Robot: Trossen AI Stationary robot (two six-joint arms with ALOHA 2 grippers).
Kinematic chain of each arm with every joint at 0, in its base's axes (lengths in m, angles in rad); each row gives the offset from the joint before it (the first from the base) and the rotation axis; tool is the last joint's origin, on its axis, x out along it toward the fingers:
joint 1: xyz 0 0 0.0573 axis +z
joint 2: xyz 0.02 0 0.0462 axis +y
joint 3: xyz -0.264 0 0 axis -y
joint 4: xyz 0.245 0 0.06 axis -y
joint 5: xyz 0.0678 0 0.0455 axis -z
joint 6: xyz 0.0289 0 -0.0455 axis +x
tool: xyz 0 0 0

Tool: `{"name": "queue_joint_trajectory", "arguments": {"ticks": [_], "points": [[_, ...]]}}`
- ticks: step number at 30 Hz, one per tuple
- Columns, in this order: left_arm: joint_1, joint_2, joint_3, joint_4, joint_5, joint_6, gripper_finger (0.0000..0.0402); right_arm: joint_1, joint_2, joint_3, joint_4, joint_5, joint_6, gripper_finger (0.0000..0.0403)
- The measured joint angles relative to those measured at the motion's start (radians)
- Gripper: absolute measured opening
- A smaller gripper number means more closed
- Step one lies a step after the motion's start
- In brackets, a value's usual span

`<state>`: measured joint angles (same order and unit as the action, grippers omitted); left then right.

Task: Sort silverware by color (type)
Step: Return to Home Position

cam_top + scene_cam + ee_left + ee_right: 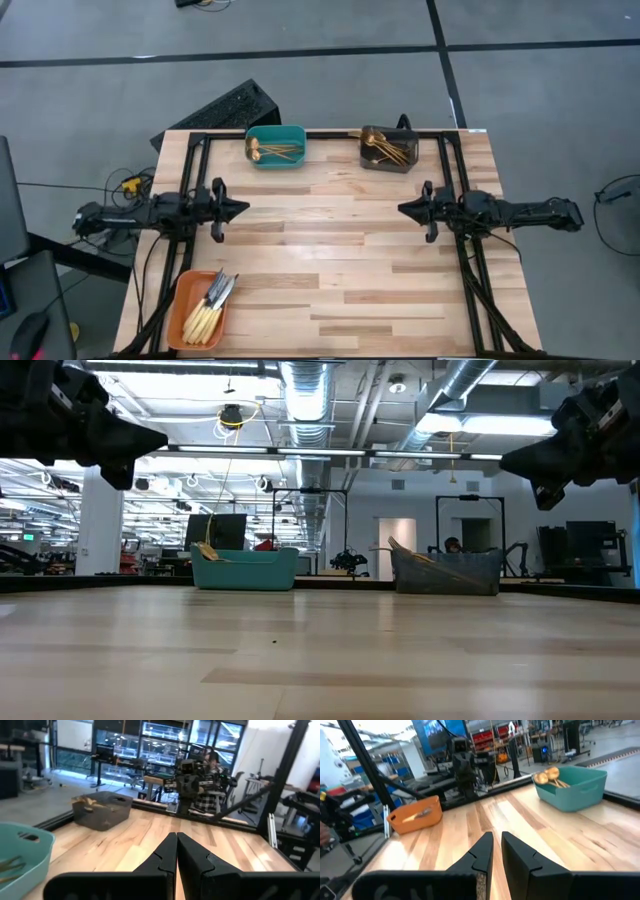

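The silverware lies in three bins. Gold spoons are in the teal bin at the far edge. Gold forks are in the dark grey bin to its right. Knives with pale handles lie in the orange bin at the near left. My left gripper hovers level over the table's left side, shut and holding nothing. My right gripper hovers level over the right side and faces it. A narrow gap shows between its fingers, with nothing in it.
Black frame rails run along the table's left, right and far sides. A broad stretch of bare wood lies between the two grippers. A dark keyboard-like object sits beyond the far left corner.
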<state>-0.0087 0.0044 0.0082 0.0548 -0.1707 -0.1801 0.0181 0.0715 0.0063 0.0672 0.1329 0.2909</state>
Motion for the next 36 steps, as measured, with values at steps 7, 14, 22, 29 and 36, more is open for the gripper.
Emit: {"name": "queue_joint_trajectory", "arguments": {"ticks": [7,14,22,29,36], "points": [[-0.054,0.0,-0.001,-0.003,0.025,0.166,0.0,0.0,0.0,0.0,-0.018,-0.005,0.0,0.0065],[-0.054,0.011,-0.001,-0.014,0.089,0.13,0.0,0.0,0.0,0.0,-0.023,-0.006,-0.001,0.0065],[-0.054,0.095,-0.001,-0.022,0.133,0.084,0.0,0.0,0.0,-0.001,-0.026,-0.006,-0.003,0.0065],[-0.054,0.121,-0.002,-0.021,0.133,0.082,0.0,0.0,0.0,-0.001,-0.027,-0.006,-0.003,0.0065],[-0.054,0.121,-0.002,-0.019,0.121,0.229,0.0,0.0,0.0,-0.001,-0.028,-0.006,-0.003,0.0065]]}}
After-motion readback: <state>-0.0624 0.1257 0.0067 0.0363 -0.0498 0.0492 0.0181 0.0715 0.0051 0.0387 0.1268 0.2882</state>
